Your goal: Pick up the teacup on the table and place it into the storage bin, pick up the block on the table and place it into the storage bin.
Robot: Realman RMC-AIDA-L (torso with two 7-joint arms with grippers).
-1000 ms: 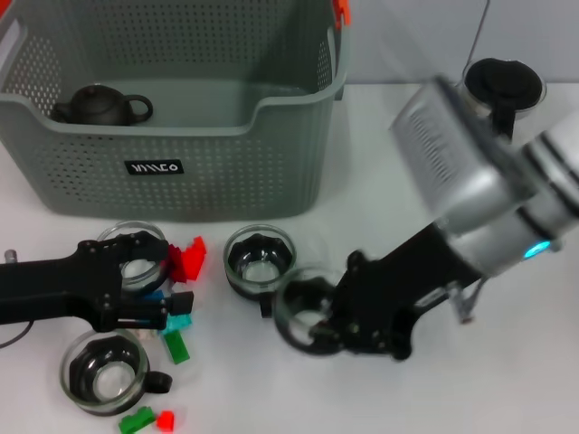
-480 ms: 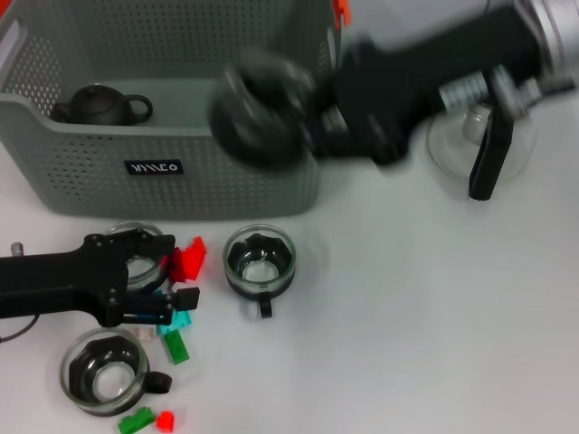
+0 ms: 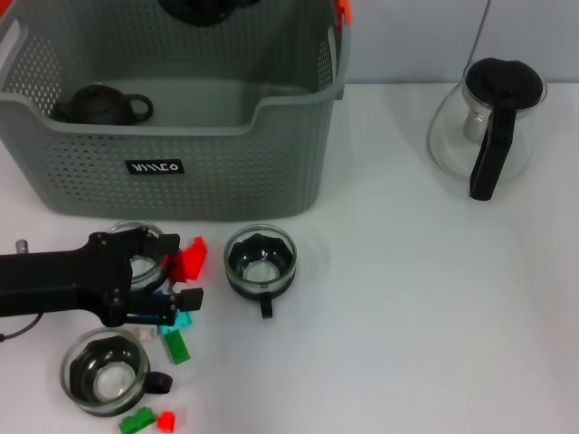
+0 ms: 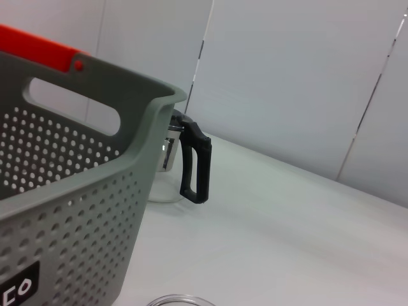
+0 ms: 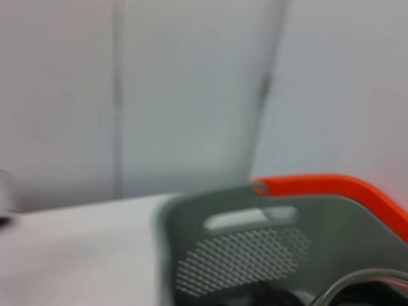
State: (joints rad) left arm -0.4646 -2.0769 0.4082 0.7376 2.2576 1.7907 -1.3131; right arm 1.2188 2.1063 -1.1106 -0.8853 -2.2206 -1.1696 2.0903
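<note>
The left gripper [image 3: 179, 271] lies low over the table, fingers spread and holding nothing. The red block [image 3: 190, 258] sits right at its fingertips, a teacup [image 3: 261, 259] just beyond it, and the storage bin [image 3: 226, 172] off to one side. The right gripper [image 3: 204, 7] hangs above the bin, holding a glass teacup. Only its wrist view shows a glass rim [image 5: 366, 287] there.

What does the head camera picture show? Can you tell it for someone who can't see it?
The left gripper reaches in low over a heap of coloured blocks in front of the storage bin, with three glass teacups on the white table nearby. A dark teapot sits in the bin, and a glass jug stands apart at the far right.
</note>
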